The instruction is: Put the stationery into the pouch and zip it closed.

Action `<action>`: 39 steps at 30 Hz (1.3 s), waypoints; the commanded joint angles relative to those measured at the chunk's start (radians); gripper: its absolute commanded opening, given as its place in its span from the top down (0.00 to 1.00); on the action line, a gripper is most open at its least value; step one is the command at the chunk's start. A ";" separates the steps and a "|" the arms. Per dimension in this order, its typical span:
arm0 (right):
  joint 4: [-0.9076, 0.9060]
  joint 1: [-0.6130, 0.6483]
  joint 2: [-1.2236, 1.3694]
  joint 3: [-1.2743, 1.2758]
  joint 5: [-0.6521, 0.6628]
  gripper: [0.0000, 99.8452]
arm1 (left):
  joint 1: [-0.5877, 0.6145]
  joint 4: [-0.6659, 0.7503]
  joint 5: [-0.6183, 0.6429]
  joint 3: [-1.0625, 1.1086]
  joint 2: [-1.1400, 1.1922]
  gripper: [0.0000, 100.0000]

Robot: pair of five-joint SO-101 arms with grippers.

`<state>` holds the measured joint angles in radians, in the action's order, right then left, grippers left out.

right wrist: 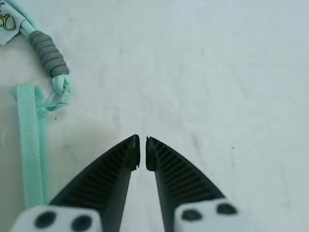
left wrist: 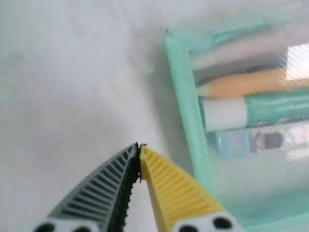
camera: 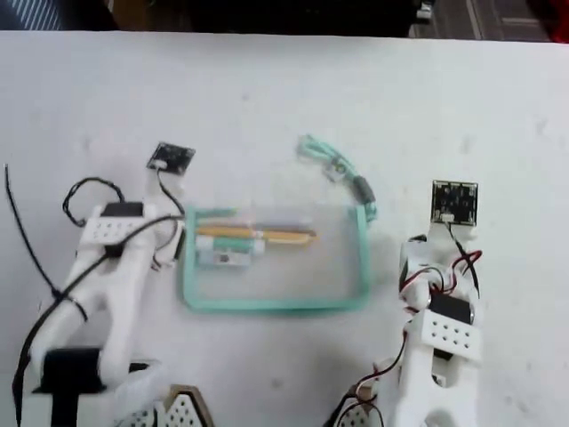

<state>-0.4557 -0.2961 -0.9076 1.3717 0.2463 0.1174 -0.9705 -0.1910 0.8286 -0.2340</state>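
Left hand (left wrist: 139, 147) is pinched right down, tips touching, nothing in it, sitting over the worktop (camera: 284, 89) just beside the pouch (camera: 276, 305) edge. Right hand (right wrist: 143, 145) is narrow too, just a sliver of gap, empty, near the pouch's cord (right wrist: 48, 50). Stationery (camera: 258, 236) lies inside the pouch, between the two.

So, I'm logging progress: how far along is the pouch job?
Done: the stationery lies inside the pouch. In hand: nothing; the left tool and right tool are shut and empty beside it. Left: possibly the zip; its pull cord lies at a corner, but closure is unclear.
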 commanded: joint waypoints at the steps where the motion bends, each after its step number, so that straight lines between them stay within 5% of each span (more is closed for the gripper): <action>1: -0.005 -0.008 -0.007 -0.021 0.003 0.98 | -0.018 -0.020 0.048 -0.204 0.271 0.98; 5: -0.004 -0.005 -0.007 -0.020 0.003 0.98 | -0.039 -0.086 0.126 -0.324 0.366 0.98; 11: -0.005 -0.005 -0.007 -0.023 0.003 0.98 | -0.274 -0.098 0.169 -0.336 0.375 0.98; 15: -0.008 -0.008 -0.007 -0.026 0.003 0.98 | -0.326 -0.083 0.265 -0.393 0.375 0.98; 22: -0.021 -0.073 0.028 -0.069 -0.005 0.98 | -0.222 -0.144 0.276 -0.411 0.371 0.98; 31: -0.136 -0.105 0.608 -0.446 0.003 0.98 | -0.076 -0.157 0.316 -0.419 0.360 0.98; 39: -0.188 0.048 0.644 -0.462 0.127 0.98 | -0.041 -0.176 0.315 -0.316 0.102 0.98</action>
<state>-0.6183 -0.2869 -0.2601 0.9498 0.3429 0.0744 -1.1362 0.1174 0.4680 0.0483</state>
